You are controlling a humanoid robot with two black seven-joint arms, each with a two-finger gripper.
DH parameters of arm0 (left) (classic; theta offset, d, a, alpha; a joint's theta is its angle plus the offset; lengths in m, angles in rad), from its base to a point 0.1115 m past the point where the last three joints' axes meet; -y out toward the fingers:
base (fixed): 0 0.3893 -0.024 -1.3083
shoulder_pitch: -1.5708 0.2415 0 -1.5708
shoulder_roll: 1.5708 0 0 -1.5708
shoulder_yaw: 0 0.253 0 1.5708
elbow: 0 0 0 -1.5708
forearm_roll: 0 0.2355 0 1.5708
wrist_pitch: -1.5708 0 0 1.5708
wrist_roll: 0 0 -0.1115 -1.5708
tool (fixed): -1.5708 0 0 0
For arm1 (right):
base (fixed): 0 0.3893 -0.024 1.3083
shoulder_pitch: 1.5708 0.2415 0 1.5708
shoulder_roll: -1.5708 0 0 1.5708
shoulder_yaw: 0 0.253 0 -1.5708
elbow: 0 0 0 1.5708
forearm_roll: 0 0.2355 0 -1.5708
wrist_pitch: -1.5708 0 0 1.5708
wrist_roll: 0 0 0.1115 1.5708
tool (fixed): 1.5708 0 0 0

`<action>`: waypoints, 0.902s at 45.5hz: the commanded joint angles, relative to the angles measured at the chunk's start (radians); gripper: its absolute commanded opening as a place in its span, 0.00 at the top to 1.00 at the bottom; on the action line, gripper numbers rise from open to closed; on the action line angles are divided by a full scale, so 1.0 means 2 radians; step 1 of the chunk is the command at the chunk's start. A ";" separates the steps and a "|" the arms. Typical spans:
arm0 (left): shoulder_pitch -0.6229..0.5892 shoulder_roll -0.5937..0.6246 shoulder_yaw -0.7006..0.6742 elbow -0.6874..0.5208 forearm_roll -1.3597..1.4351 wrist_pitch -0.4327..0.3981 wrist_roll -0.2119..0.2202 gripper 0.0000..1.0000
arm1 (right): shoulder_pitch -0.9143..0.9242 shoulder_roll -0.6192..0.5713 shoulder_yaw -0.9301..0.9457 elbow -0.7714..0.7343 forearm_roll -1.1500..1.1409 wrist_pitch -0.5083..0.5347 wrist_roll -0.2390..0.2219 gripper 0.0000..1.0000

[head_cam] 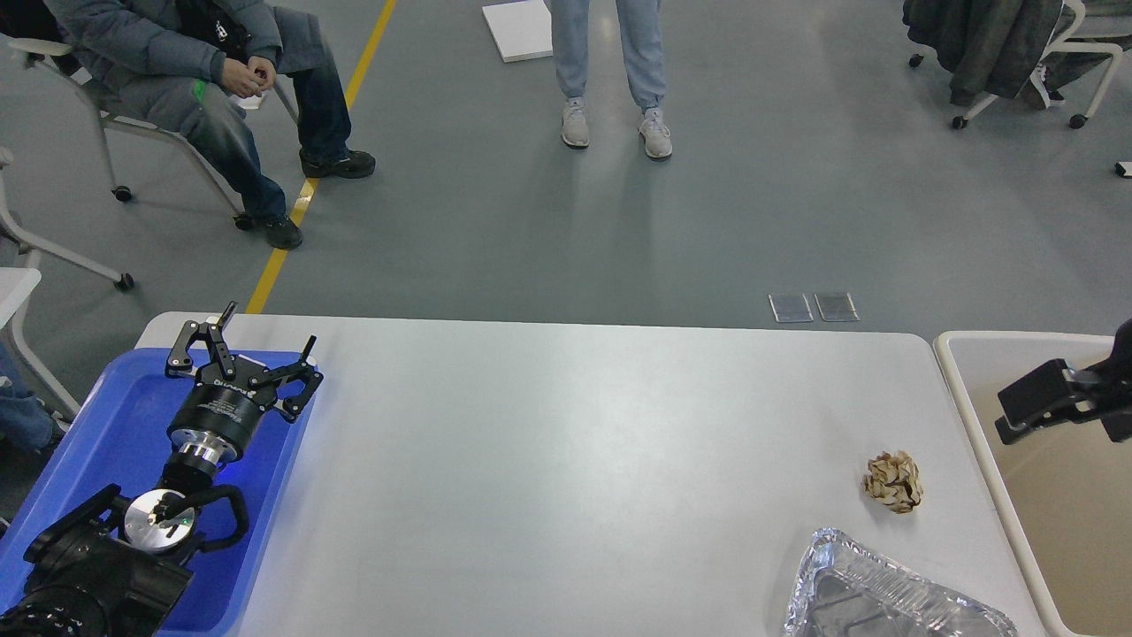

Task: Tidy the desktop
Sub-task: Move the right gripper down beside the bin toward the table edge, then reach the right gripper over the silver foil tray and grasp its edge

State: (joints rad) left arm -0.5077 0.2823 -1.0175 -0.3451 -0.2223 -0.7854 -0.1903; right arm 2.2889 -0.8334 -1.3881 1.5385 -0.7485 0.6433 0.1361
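On the grey-floored room's tabletop (548, 460) lie a paper ball (893, 481) and foil tray (884, 593); left gripper (256, 349) spread, right gripper (1048, 398) unclear.

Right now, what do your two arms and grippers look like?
My left gripper is black, with open linkage fingers on a cylindrical body bearing white lettering, a silver wrist ring and a looping black cable. My right gripper shows only blocky matte-black parts, partly cut off by the frame.

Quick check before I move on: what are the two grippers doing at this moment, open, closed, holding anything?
Left gripper: open, empty, above the blue tray.
Right gripper: over the beige bin; fingers cannot be told apart.
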 commanded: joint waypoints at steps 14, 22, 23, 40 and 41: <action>0.000 0.000 -0.001 0.000 0.000 0.000 -0.001 0.00 | -0.061 -0.067 -0.030 0.000 -0.199 -0.036 0.000 0.00; 0.000 0.000 -0.001 0.000 0.000 0.000 -0.001 0.00 | -0.153 -0.067 0.047 -0.012 -0.199 -0.069 0.001 0.00; 0.000 0.000 -0.001 0.000 0.000 0.000 -0.001 0.00 | -0.169 -0.067 0.061 -0.016 -0.199 -0.069 0.001 0.00; 0.000 0.000 -0.001 0.000 0.000 0.000 -0.001 0.00 | -0.342 -0.060 0.217 -0.040 -0.201 -0.084 0.006 0.00; 0.000 0.000 -0.001 0.000 0.000 0.000 -0.001 0.00 | -0.348 -0.060 0.223 -0.040 -0.201 -0.084 0.006 0.00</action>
State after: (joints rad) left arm -0.5077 0.2822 -1.0187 -0.3451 -0.2224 -0.7854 -0.1917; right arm 1.7749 -0.9584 -1.0968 1.4782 -1.1382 0.4941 0.1429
